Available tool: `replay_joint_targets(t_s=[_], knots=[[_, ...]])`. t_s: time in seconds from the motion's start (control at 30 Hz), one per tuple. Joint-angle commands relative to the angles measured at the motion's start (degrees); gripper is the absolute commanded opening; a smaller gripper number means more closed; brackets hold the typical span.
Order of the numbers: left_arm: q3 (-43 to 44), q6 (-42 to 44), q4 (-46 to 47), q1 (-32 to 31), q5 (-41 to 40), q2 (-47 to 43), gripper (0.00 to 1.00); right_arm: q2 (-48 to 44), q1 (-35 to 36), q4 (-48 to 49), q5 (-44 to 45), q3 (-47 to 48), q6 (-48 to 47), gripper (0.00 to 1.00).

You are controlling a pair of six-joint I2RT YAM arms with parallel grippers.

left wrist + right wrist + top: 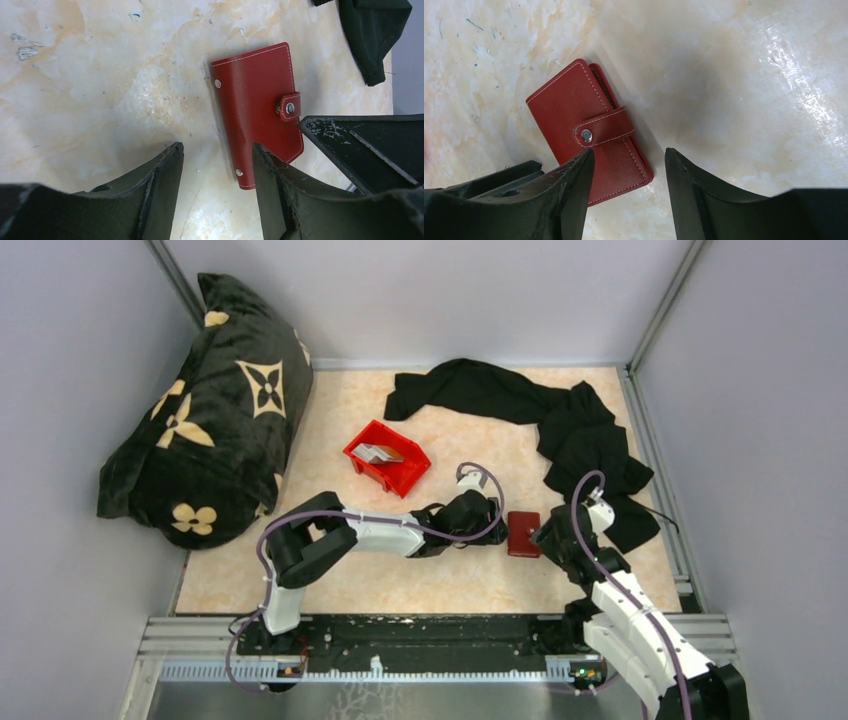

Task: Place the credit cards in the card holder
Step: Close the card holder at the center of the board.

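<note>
Card holder (pixel 523 533) lies snapped shut — red bin (pixel 400 480), black cloth (pixel 580 435) nearby.

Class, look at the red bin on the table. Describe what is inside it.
Inside the red bin lie pale grey cards, loosely piled. Their number cannot be told from above, and anything beneath them is covered.
</note>
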Motion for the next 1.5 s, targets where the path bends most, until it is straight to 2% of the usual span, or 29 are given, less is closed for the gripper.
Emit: replay_joint_targets(t_s=[0.0, 0.33, 0.6, 0.87, 1.07, 1.27, 1.47], knots=[[-2.59, 1.45, -13.81, -0.26, 2.70, 6.51, 0.62, -1.34, -0.44, 1.84, 3.09, -0.90, 2.69, 0.55], [-2.14, 1.27, -14.74, -0.26, 2.63, 7.54, 0.62, -4.62, -1.11, 6.78, 2.96, -4.17, 3.84, 0.54], [-0.51, 1.60, -15.31, -0.25, 2.95, 8.35, 0.62, -10.78, -1.06, 6.22, 4.26, -4.64, 3.39, 0.53], [1.02, 1.81, -16.73, -0.18, 3.06, 9.89, 0.62, -3.86, -1.91, 8.84, 3.36, -4.66, 3.80, 0.53], [0.75, 1.23, -17.24, -0.17, 3.48, 10.83, 0.61, -2.07, -3.08, 11.92, 2.08, -6.29, 4.09, 0.52], [0.07, 0.38, -18.25, 0.13, 4.17, 11.29, 0.60, 0.98, -4.73, 17.53, -2.77, -8.61, 4.34, 0.51], [-2.69, -1.11, -17.93, 0.53, 3.34, 9.49, 0.60, 7.74, -4.78, 24.24, -7.75, -9.76, 3.88, 0.48]])
